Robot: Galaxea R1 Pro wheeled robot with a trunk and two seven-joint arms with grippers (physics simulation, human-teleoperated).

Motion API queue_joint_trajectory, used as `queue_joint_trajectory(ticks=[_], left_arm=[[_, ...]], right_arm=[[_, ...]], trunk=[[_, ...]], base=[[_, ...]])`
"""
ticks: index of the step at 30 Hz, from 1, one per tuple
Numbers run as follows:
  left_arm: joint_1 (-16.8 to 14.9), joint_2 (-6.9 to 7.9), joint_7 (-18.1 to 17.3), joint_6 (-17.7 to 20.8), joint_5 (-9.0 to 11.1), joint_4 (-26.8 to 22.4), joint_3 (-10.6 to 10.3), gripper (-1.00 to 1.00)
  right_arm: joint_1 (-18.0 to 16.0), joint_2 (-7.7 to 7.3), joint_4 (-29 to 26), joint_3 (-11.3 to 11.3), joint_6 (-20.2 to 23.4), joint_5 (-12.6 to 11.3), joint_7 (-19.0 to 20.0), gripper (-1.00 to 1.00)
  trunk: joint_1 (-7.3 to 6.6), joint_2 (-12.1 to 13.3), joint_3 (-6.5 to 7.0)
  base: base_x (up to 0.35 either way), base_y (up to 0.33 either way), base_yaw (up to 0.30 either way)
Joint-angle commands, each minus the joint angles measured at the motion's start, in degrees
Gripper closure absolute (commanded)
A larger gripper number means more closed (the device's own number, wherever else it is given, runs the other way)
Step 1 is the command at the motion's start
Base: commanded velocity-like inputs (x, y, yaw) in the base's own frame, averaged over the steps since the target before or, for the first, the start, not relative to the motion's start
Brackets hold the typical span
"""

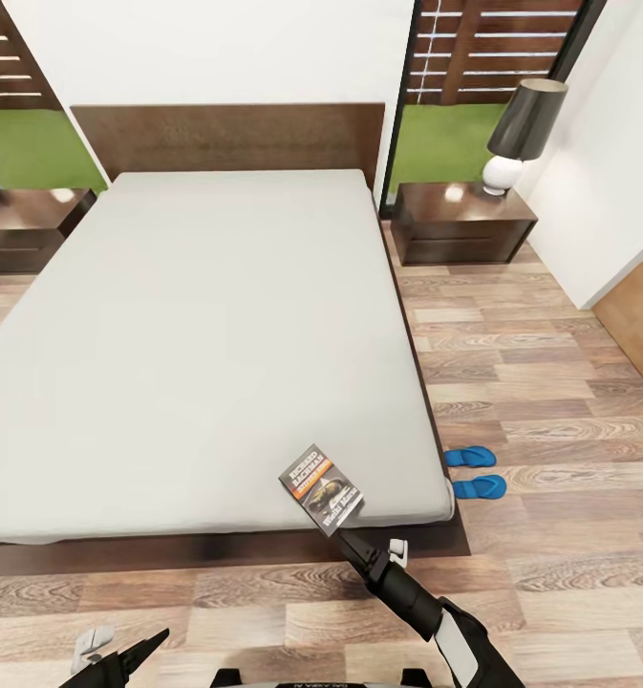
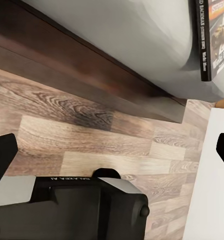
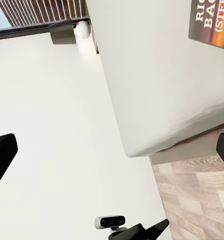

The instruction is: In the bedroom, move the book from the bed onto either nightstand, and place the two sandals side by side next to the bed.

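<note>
Book [image 1: 322, 489] lies at the bed's [image 1: 197, 325] near corner, just ahead of your right gripper [image 1: 359, 551], whose jaws stand wide and empty. Step in hand: the reach. Next, close on the overhanging edge. Open floor right leads to the nightstand [image 1: 464, 225]; sandals [image 1: 474, 472] beside the bed.

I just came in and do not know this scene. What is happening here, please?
A two-armed robot stands at the foot of the bed. Its right gripper reaches toward the book, which lies near the mattress corner, not yet grasped. The left gripper waits low, over the floor. The two sandals lie side by side on the floor beside the bed. Both nightstands have no book yet.
</note>
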Motion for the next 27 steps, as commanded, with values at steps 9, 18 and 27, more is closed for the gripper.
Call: queue_joint_trajectory(ticks=[9, 18, 27], left_arm=[[0.0, 0.01, -0.2, 0.6, 0.3, 0.0, 0.0, -1.00], [0.0, 0.01, -0.2, 0.6, 0.3, 0.0, 0.0, -1.00], [0.0, 0.01, -0.2, 0.6, 0.3, 0.0, 0.0, -1.00]], right_arm=[[0.0, 0.06, 0.0, -0.3, 0.5, 0.0, 0.2, -1.00], [0.0, 0.06, 0.0, -0.3, 0.5, 0.0, 0.2, -1.00], [0.0, 0.06, 0.0, -0.3, 0.5, 0.0, 0.2, -1.00]], trunk=[[1.99, -3.7, -1.66], [3.96, -7.3, -3.27], [5.94, -10.9, -4.89]], base=[[0.000, 0.000, 0.000], [0.000, 0.000, 0.000], [0.000, 0.000, 0.000]])
